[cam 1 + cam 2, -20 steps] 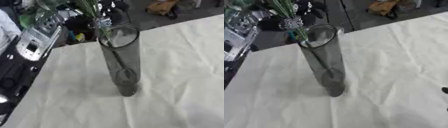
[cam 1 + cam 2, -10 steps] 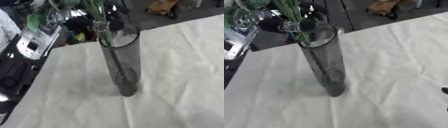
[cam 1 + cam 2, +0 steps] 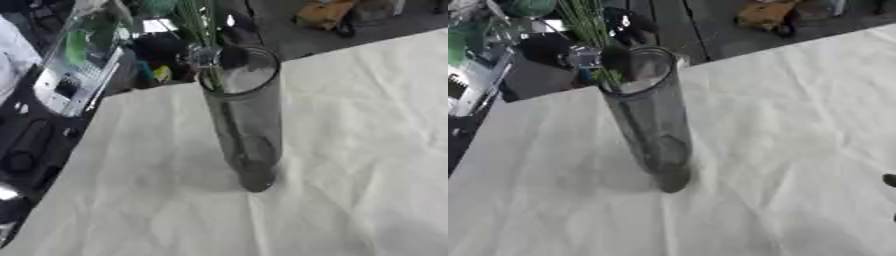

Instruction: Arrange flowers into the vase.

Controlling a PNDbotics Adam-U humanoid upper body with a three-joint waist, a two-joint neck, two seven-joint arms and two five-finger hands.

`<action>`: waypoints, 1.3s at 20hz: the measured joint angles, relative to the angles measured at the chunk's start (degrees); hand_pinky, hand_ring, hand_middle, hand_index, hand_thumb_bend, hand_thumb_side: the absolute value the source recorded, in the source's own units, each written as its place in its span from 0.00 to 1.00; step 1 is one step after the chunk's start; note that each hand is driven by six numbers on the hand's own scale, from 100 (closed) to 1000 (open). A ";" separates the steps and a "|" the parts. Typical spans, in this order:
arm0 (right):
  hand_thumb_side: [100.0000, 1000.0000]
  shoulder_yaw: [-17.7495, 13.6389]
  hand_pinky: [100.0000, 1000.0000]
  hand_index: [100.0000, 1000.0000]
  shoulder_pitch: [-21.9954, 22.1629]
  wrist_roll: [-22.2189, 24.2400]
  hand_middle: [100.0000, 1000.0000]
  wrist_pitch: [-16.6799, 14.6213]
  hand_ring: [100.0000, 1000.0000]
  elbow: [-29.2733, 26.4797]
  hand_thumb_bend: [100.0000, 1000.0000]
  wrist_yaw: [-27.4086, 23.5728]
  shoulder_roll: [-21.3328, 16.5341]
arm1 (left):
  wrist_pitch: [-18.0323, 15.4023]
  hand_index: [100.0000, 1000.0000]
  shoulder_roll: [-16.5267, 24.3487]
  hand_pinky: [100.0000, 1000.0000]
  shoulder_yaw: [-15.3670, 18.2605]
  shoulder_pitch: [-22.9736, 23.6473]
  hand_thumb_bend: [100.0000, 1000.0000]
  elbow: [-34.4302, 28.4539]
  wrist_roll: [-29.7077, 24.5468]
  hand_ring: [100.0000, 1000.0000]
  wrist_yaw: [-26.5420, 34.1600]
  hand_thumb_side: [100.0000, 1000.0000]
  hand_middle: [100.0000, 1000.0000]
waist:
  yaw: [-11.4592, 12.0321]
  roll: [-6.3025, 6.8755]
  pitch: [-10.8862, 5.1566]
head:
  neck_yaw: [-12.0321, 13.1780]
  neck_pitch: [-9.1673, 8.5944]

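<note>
Left hand (image 3: 188, 50) grasps green flower stems (image 3: 199, 20), lowered into the tall glass vase (image 3: 248, 125) near the table's (image 3: 367, 150) far edge; right hand's fingers indiscernible

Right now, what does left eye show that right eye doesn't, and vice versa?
Left eye only: a silver and black arm section running down the left edge, off the table.

Right eye only: a small dark shape at the right edge over the cloth; too little shows to say what it is.

Both: the tall grey glass vase standing upright on the white cloth, green flower stems entering its mouth from above, and the left hand at the rim beside them, fingers unclear. An orange object lies on the dark floor beyond the table.
</note>
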 measured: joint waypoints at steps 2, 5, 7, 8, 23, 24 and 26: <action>1.00 0.00 0.90 0.63 0.07 -0.05 0.38 0.05 0.51 0.00 0.00 0.00 0.00 | -0.03 1.00 0.17 0.88 0.29 0.12 0.38 -0.21 -0.49 0.91 -0.36 1.00 0.96 | 0.09 0.00 -0.02 | 0.00 0.01; 1.00 0.00 0.90 0.63 0.08 -0.10 0.38 0.10 0.51 0.00 0.00 0.00 -0.01 | 0.10 1.00 0.22 0.86 0.62 0.49 0.38 -0.50 0.03 0.90 0.34 1.00 0.97 | 0.08 0.00 -0.03 | 0.00 0.01; 1.00 0.00 0.90 0.63 0.09 -0.10 0.38 0.11 0.51 0.00 0.00 0.00 -0.01 | 0.33 1.00 0.22 0.88 0.68 0.57 0.40 -0.57 1.19 0.91 1.82 1.00 0.99 | 0.07 0.00 -0.03 | 0.00 0.01; 1.00 0.00 0.90 0.63 0.10 -0.10 0.38 0.11 0.51 0.00 0.00 0.00 -0.01 | 0.45 1.00 0.26 0.89 0.69 0.58 0.40 -0.72 1.81 0.92 2.49 1.00 0.99 | 0.07 0.00 -0.03 | 0.00 0.01; 1.00 -0.04 0.90 0.63 0.31 -0.59 0.38 0.58 0.51 0.00 0.00 0.04 -0.04 | -1.68 1.00 3.49 0.93 1.18 1.64 0.45 -1.17 -1.87 0.93 1.59 1.00 0.99 | 0.72 0.00 -0.65 | -0.03 0.49; 1.00 -0.04 0.90 0.63 0.31 -0.62 0.38 0.61 0.51 0.00 0.00 0.04 -0.06 | -1.87 1.00 3.77 0.93 1.19 2.00 0.45 -1.23 -2.07 0.93 1.62 1.00 0.99 | 0.81 0.00 -0.66 | -0.07 0.51; 1.00 -0.05 0.90 0.63 0.32 -0.67 0.38 0.63 0.51 0.00 0.00 0.04 -0.13 | -2.18 1.00 4.45 0.94 1.20 2.80 0.46 -1.57 -2.34 0.93 1.67 1.00 0.99 | 0.85 0.00 -0.66 | -0.12 0.51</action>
